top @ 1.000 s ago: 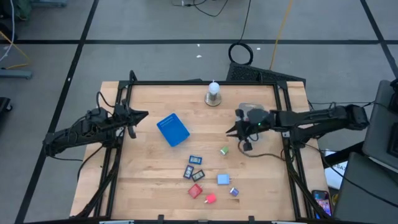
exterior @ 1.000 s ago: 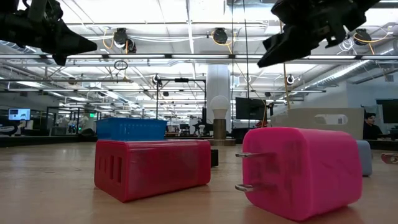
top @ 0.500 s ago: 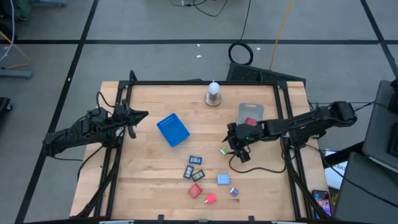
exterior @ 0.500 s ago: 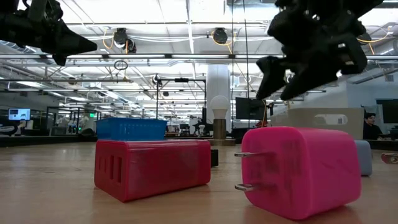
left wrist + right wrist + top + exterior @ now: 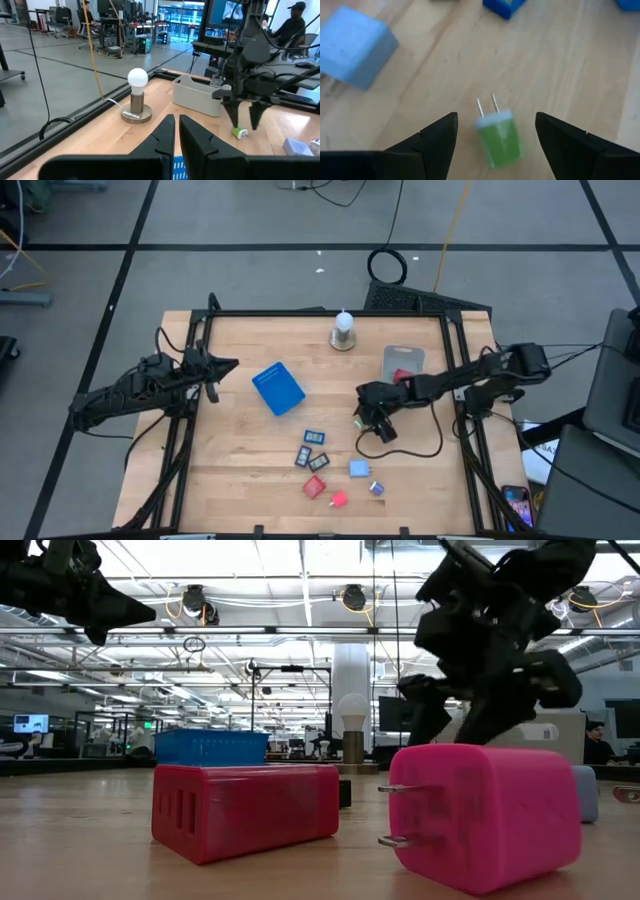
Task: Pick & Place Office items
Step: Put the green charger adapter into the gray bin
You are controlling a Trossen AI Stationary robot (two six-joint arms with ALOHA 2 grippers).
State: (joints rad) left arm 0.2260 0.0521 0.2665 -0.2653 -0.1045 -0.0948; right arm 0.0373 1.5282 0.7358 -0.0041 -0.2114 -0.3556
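Beside grey bin point(image 5: 403, 361), toward worktop point(image 5: 240, 450) centre: right end effector point(image 5: 366, 420), lowered from higher up, fingers now apart, straddling green plug point(image 5: 499, 139) lying flat. Red piece point(image 5: 403, 376) deposited in bin (next pick imminent). Left end effector point(image 5: 222, 366) closed, parked at worktop edge.
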